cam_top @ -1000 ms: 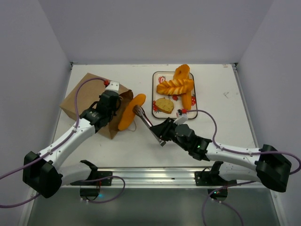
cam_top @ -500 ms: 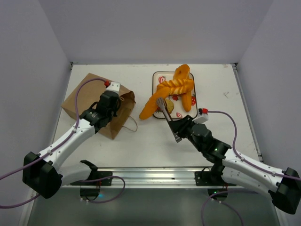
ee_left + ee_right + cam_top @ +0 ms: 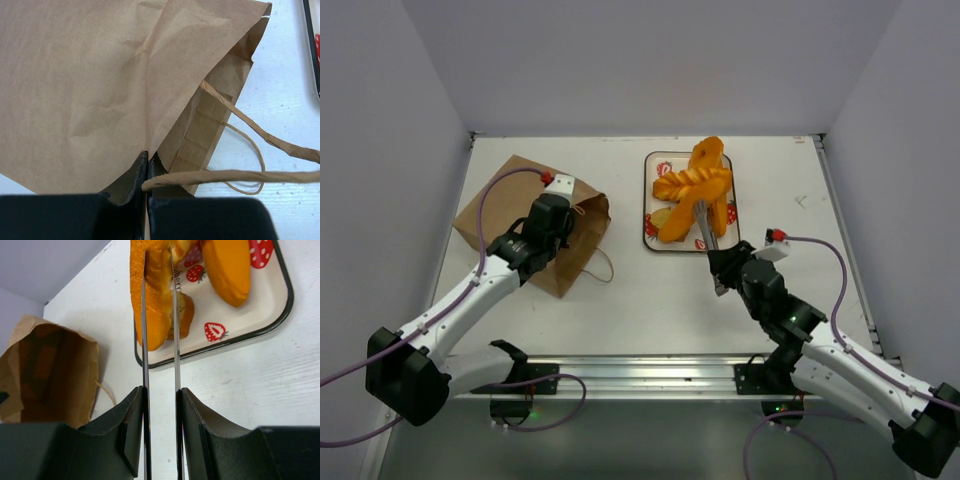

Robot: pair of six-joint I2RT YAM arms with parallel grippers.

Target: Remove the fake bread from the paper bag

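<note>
- The brown paper bag lies flat and creased on the left of the desk, with its mouth open toward the tray.
- The fake bread is glossy golden-orange and piled on the strawberry-print tray. A braided loaf lies across a long smooth one. Metal tongs pinch another smooth loaf beside a paler piece.

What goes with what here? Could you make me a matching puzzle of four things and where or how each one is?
1 bag
2 tongs
3 loaf
4 tray

A held in the right pincer
B pinched by the left pincer
C gripped between the tongs' blades
D printed with strawberries

Pairs: 1-B, 2-A, 3-C, 4-D
</note>
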